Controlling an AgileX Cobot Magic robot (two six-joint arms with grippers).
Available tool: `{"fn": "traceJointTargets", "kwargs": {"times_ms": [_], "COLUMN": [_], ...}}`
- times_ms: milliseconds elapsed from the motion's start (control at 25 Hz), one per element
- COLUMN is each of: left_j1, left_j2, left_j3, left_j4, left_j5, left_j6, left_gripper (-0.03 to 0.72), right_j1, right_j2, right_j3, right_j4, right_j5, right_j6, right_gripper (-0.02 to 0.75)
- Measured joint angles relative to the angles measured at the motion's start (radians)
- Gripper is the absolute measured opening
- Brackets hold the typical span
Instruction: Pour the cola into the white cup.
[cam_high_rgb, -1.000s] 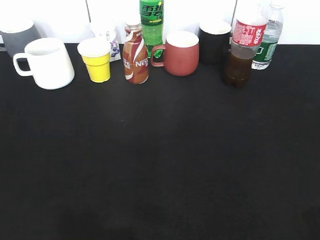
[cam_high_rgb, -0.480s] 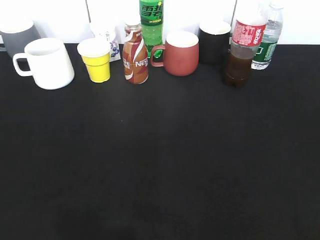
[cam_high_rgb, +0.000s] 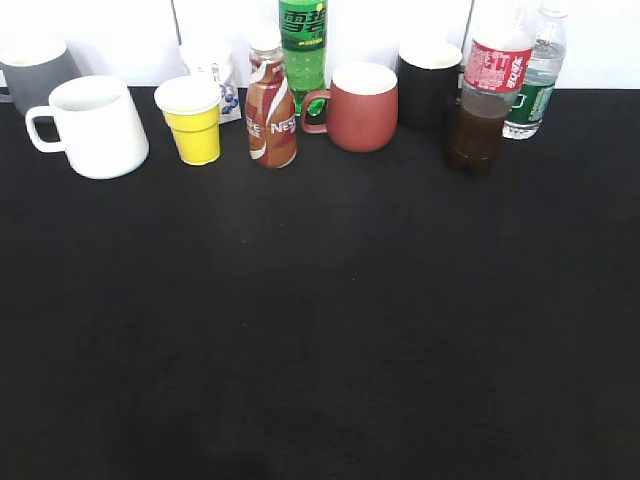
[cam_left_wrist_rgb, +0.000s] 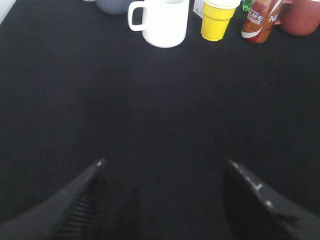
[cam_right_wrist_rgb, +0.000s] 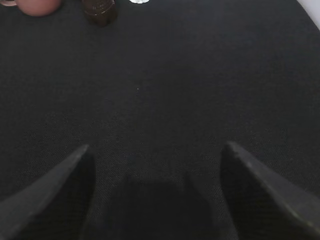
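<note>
The cola bottle (cam_high_rgb: 488, 105), clear with dark liquid and a red label, stands upright at the back right of the black table; its base shows at the top of the right wrist view (cam_right_wrist_rgb: 100, 10). The large white cup (cam_high_rgb: 95, 127) stands at the back left, handle to the left, and shows in the left wrist view (cam_left_wrist_rgb: 162, 21). My left gripper (cam_left_wrist_rgb: 165, 162) is open and empty over bare tabletop, well short of the cup. My right gripper (cam_right_wrist_rgb: 156, 146) is open and empty, well short of the cola. Neither gripper shows in the exterior view.
Along the back stand a grey mug (cam_high_rgb: 35, 70), a yellow cup (cam_high_rgb: 193, 120), a Nescafe bottle (cam_high_rgb: 270, 110), a green soda bottle (cam_high_rgb: 303, 45), a red mug (cam_high_rgb: 360, 107), a black mug (cam_high_rgb: 430, 82) and a water bottle (cam_high_rgb: 537, 75). The black table (cam_high_rgb: 320, 330) spreads in front.
</note>
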Motion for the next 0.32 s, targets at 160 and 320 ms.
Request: {"fn": "traceJointTargets", "kwargs": {"times_ms": [160, 320], "left_j1": [0.000, 0.000], "left_j2": [0.000, 0.000], "left_j3": [0.000, 0.000], "left_j4": [0.000, 0.000], "left_j5": [0.000, 0.000], "left_j6": [0.000, 0.000], "left_gripper": [0.539, 0.539], "right_j1": [0.000, 0.000], "right_j2": [0.000, 0.000], "right_j3": [0.000, 0.000], "right_j4": [0.011, 0.000], "right_j5": [0.000, 0.001], "right_j6": [0.000, 0.000], "right_gripper": [0.592, 0.592]}}
